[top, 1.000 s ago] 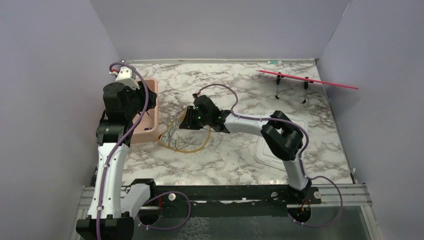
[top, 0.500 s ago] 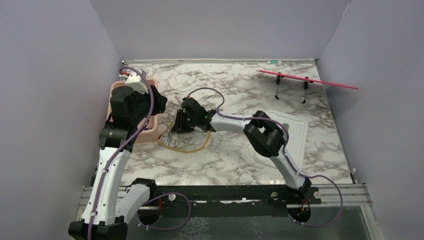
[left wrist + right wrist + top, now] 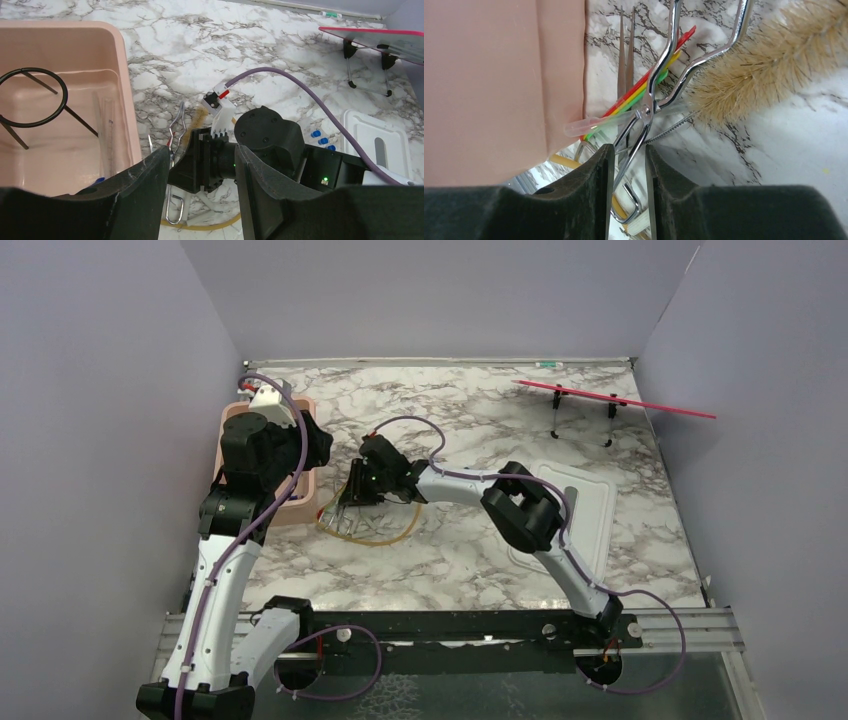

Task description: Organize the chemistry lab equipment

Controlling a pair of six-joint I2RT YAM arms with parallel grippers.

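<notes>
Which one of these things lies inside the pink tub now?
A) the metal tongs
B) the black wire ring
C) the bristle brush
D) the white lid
B: the ring sits inside the tub, while the tongs and the brush lie on the marble outside it.

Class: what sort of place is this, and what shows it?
Probably a robot test cell staged as a chemistry bench: plain panels around a marble-patterned table, metal tongs, a bristle brush, a wire ring in a pink tub.
</notes>
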